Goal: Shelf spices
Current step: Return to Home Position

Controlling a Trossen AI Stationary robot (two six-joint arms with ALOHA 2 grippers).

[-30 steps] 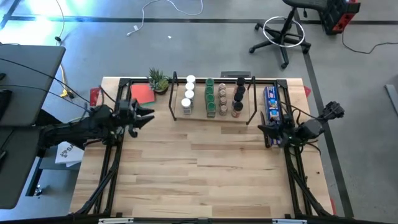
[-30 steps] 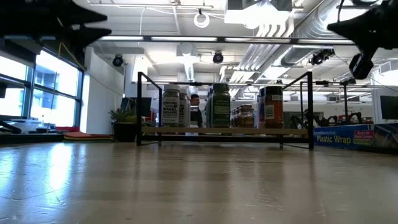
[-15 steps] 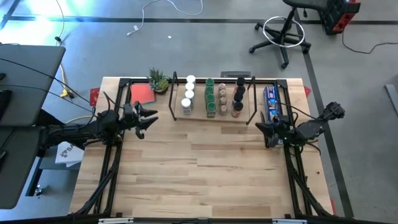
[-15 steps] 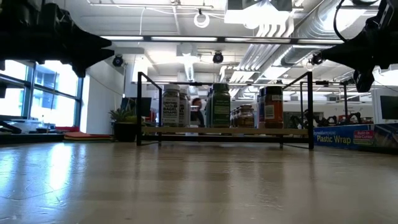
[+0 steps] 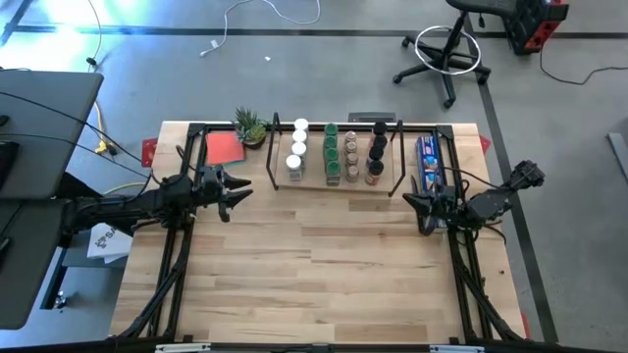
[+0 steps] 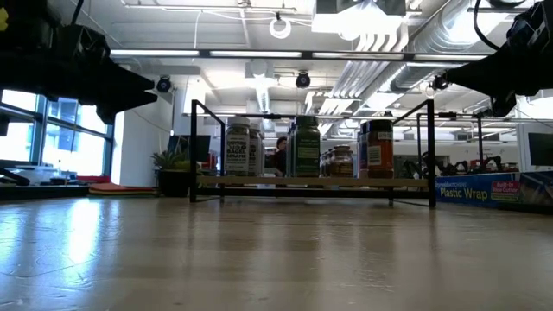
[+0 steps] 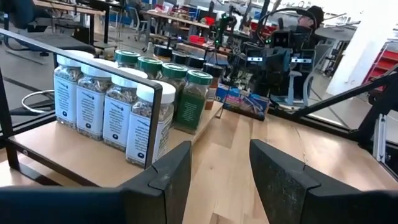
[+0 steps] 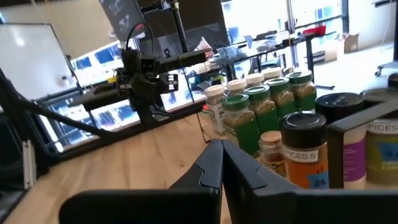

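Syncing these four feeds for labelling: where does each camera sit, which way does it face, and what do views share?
High view: above the table, looking straight down; shows both arms, left gripper and right gripper.
Low view: table-top height, level toward the shelf; arms darken the upper corners.
Left wrist view: on left wrist, past its open gripper toward the spices and right arm.
Right wrist view: on right wrist, past its shut gripper toward the left arm.
Shared: all four see the shelf.
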